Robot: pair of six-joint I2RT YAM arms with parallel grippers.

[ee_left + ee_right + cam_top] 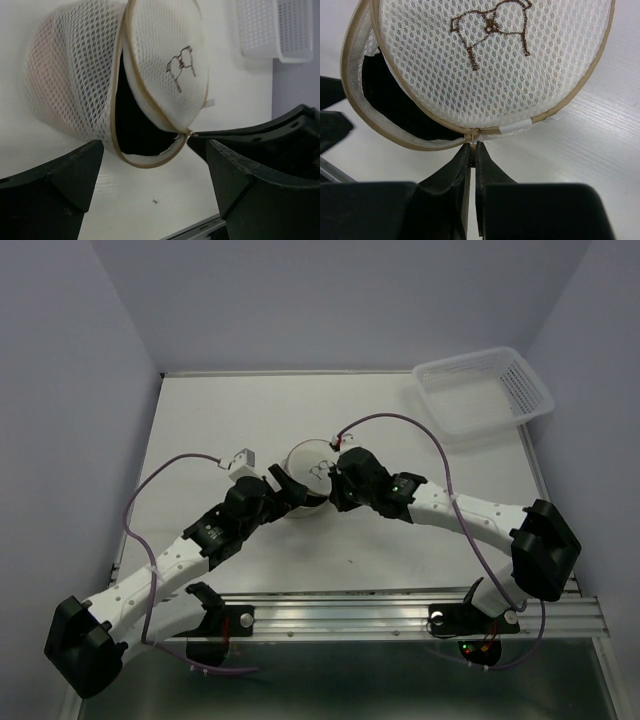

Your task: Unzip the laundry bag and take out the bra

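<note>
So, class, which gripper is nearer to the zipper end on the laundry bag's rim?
Right. The right gripper is shut on the zipper end of the laundry bag; the left gripper hangs open just short of the bag's gaping mouth.

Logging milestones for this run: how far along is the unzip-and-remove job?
Done: the laundry bag is unzipped enough that its flap gapes. In hand: the right tool is shut right at the zipper slider, and the left tool is open, facing the bag. Left: the dark item inside, presumably the bra, is not yet out.
</note>
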